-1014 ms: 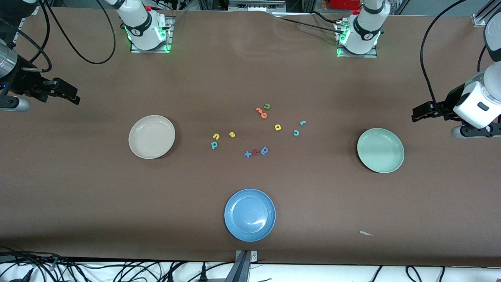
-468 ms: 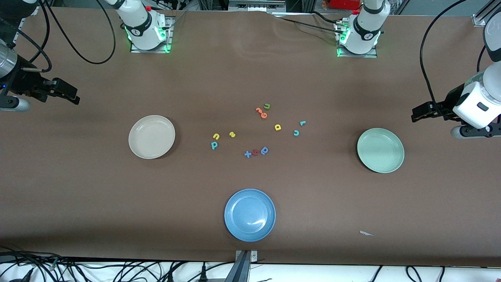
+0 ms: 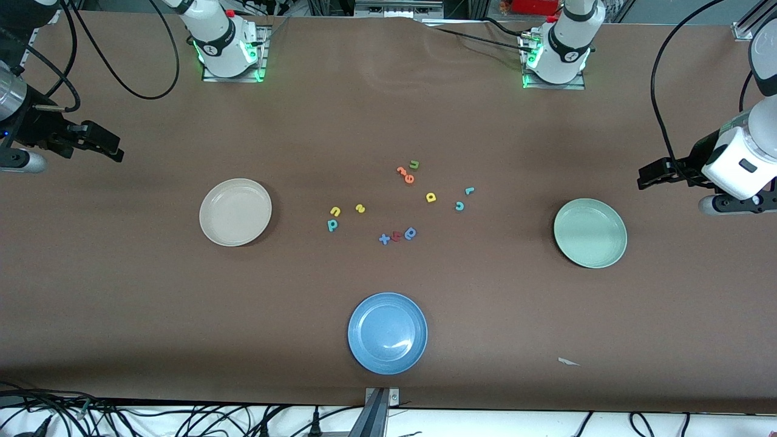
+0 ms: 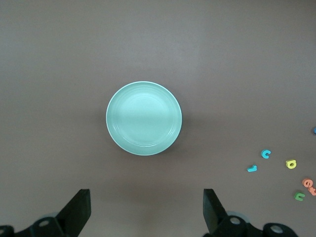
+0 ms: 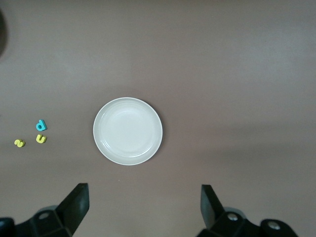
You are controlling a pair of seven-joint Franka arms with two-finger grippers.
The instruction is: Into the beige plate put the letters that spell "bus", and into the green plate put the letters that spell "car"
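Note:
The beige plate (image 3: 235, 212) (image 5: 128, 131) lies empty toward the right arm's end. The green plate (image 3: 590, 233) (image 4: 143, 118) lies empty toward the left arm's end. Between them on the table are the teal "b" (image 3: 332, 225) (image 5: 41, 125), yellow "u" (image 3: 335, 211) (image 5: 41, 139) and yellow "s" (image 3: 360, 209) (image 5: 19, 143). Closer to the green plate are the teal "c" (image 3: 459, 206) (image 4: 266, 154), teal "r" (image 3: 469, 191) (image 4: 252, 169) and yellow "a" (image 3: 431, 196) (image 4: 291, 164). My right gripper (image 3: 115, 152) (image 5: 143, 190) hangs open over bare table at its end. My left gripper (image 3: 644, 179) (image 4: 146, 193) hangs open over bare table beside the green plate.
A blue plate (image 3: 387, 333) lies nearest the front camera. Other letters lie among the task's: two orange ones (image 3: 405, 175), an olive "u" (image 3: 414, 164), a blue "x" (image 3: 383, 239), a red one (image 3: 396, 236) and a blue rounded one (image 3: 410, 233). A white scrap (image 3: 567, 362) lies near the front edge.
The left arm's hand has not moved. The right arm, plates and letters have not moved.

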